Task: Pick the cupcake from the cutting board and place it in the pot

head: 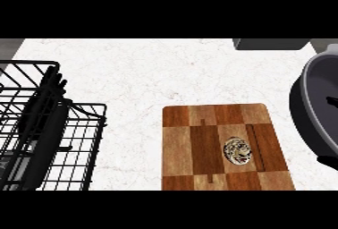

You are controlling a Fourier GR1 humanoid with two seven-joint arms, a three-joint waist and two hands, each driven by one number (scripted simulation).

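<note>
The cupcake (238, 151) sits on the cutting board (198, 147) in the lower middle of the frame, toward the board's right side, just left of a dark groove that runs down the wood. The pot (315, 112) is at the right edge of the frame, a big dark grey vessel cut off by the border, its rim curving close to the board's right edge without my being able to tell whether they touch. Only the edge of one of my hands shows in this view; it is the small dark shapes at the far right edge near the pot, so I cannot say whether my fingers are spread, closed or holding anything. As I judge it, the step in hand is the reach for the cupcake, and nothing of the task is done yet, since the cupcake lies untouched on the wood. My right hand seems the sensible one, because the cupcake and pot are both on the right of the frame. I would come down from above with fingers and thumb opened wider than the cupcake, straddle it, and close around its sides rather than pressing on the top. The lift should clear the pot's rim before I move right. The black wire rack (46, 129) fills the left of the frame, well apart from the board, so it should not get in the way on the white counter (132, 67).
</note>
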